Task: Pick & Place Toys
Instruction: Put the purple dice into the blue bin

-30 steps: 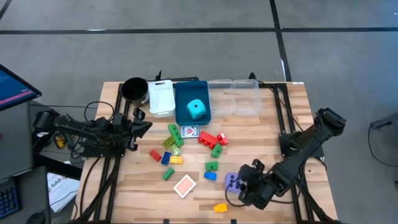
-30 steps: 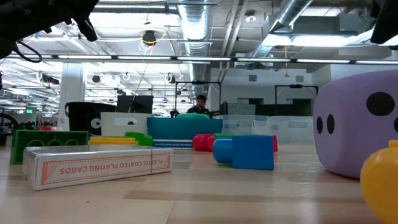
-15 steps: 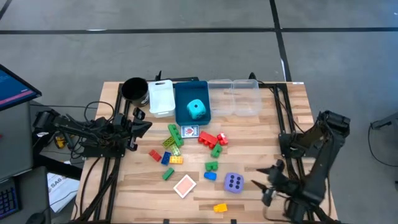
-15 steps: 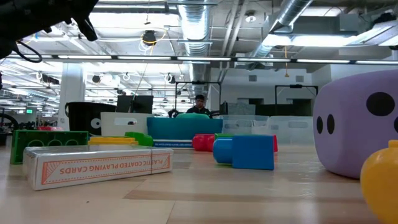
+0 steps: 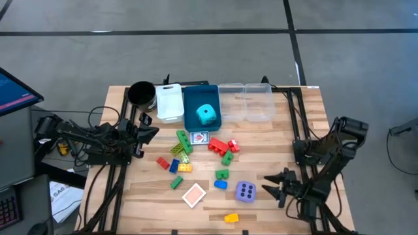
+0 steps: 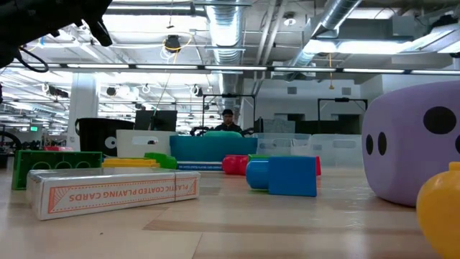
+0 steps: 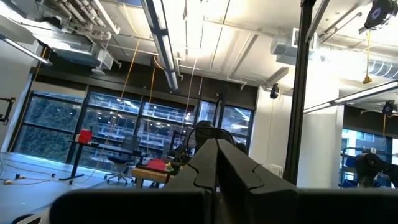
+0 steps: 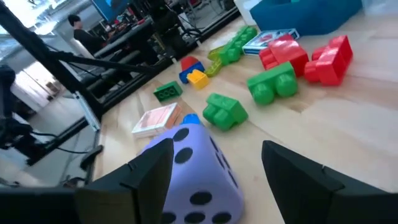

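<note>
The left end effector waits closed and empty at the worktop's left edge. Only the cyan die lies in the blue bin at the far edge, so I judge the task barely begun. The bricks and cards are scattered mid-worktop. The purple die sits near the front edge; the right end effector stands just beside it, open, holding nothing.

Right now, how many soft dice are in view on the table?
2. The cyan die sits inside the blue bin at the table's far edge. The purple die rests on the wood near the front, just ahead of the right gripper. None appears hidden.
</note>
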Available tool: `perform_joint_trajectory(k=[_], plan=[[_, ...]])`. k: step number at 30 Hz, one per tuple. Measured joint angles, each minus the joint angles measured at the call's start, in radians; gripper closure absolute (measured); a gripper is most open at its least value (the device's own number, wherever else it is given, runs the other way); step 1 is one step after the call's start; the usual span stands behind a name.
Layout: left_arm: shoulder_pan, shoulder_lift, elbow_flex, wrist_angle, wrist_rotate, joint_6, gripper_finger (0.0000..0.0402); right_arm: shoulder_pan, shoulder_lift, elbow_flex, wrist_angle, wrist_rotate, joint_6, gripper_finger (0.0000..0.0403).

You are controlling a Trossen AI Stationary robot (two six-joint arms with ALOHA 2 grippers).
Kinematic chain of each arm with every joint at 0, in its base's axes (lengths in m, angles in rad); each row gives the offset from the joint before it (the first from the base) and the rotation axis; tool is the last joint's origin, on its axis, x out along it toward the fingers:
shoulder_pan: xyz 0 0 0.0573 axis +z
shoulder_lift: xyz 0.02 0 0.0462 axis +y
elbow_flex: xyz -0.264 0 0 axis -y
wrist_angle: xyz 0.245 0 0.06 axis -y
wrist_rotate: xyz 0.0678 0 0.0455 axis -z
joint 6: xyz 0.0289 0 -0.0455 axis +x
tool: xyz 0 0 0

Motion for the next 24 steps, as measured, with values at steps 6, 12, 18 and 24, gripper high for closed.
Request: perform_joint_trajectory(k=[6,12,18,24], plan=[[0.000,0.000,0.000,0.000,0.000,0.079,0.0399,-0.071,0.000,0.008,0.136,-0.040,-0.254,0.0162],[0.000,0.000,0.000,-0.001,0.000,0.081,0.0399,-0.126,0.000,0.009,0.134,-0.178,-0.232,0.0162],[0.000,0.000,0.000,-0.004,0.000,0.081,0.0399,-0.146,-0.001,0.009,0.138,-0.247,-0.231,0.0162],[0.000,0.000,0.000,-0.004,0.000,0.084,0.0399,-0.108,-0.001,0.009,0.162,-0.255,-0.236,0.0162]])
